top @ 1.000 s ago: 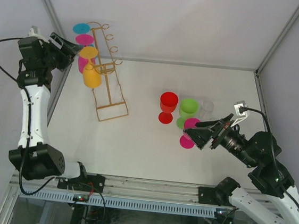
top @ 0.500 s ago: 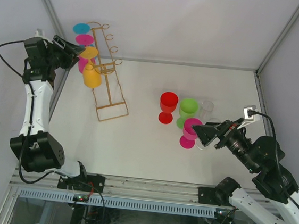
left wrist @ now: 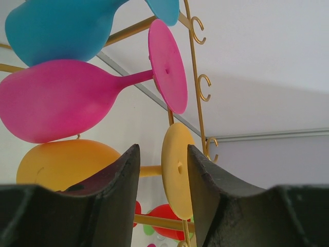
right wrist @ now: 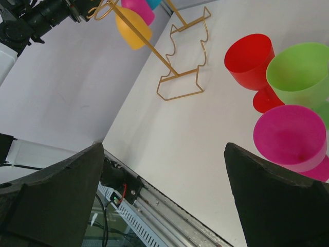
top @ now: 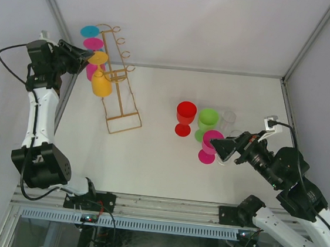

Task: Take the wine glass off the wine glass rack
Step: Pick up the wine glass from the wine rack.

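The gold wire wine glass rack point(top: 120, 95) leans at the back left, its hooks point(left wrist: 197, 92) visible in the left wrist view. A yellow wine glass point(top: 101, 84) hangs on it with its foot point(left wrist: 177, 175) outward, below a pink glass point(left wrist: 51, 103) and a blue one point(left wrist: 56, 25). My left gripper point(top: 84, 56) is at the rack's left side. Its jaws point(left wrist: 162, 152) straddle the yellow foot with a gap showing on the stem side. My right gripper point(top: 216, 145) stands wide open and empty over the table point(right wrist: 163, 148), beside a standing pink glass.
Five glasses stand upright mid-table: red point(top: 185, 117), green point(top: 208, 121), pink point(top: 210, 146) and two clear point(top: 228, 118). The red point(right wrist: 249, 56), green point(right wrist: 298, 74) and pink point(right wrist: 290, 135) ones lie close to my right fingers. Enclosure walls rise just behind the rack.
My left gripper has come in closer to the rack and its jaws have narrowed around the yellow glass's foot. The right arm has drawn back slightly, still wide open.
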Robot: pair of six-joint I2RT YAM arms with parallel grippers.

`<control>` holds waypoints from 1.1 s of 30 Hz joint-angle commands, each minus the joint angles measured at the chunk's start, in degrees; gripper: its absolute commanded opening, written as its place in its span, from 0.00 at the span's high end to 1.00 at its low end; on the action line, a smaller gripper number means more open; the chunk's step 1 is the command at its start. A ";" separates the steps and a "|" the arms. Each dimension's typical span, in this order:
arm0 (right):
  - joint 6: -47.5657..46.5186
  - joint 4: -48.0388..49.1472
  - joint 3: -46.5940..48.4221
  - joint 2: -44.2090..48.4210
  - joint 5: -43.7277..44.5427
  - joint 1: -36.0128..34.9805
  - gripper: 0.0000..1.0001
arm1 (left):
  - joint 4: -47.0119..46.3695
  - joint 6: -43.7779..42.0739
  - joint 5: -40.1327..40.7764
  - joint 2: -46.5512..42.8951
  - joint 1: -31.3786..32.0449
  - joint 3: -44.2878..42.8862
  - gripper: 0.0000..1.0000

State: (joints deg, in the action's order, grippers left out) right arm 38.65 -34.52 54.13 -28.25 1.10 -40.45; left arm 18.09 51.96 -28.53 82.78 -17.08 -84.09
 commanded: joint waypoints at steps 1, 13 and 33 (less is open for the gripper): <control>0.45 1.21 0.36 -0.45 0.40 0.37 0.00 | -2.09 -0.03 -0.59 -1.02 -0.08 1.41 0.56; 1.40 1.93 0.36 -1.65 -0.26 0.37 0.00 | -1.50 -0.29 -0.26 -0.62 -0.14 0.38 0.68; 1.77 1.35 0.36 -1.73 -0.49 0.37 0.00 | 1.27 -3.90 1.06 -3.47 -0.07 -0.70 0.81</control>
State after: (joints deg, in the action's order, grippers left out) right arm 39.88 -34.52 54.13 -29.71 0.99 -40.45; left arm 17.91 50.92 -28.34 82.17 -17.08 -83.37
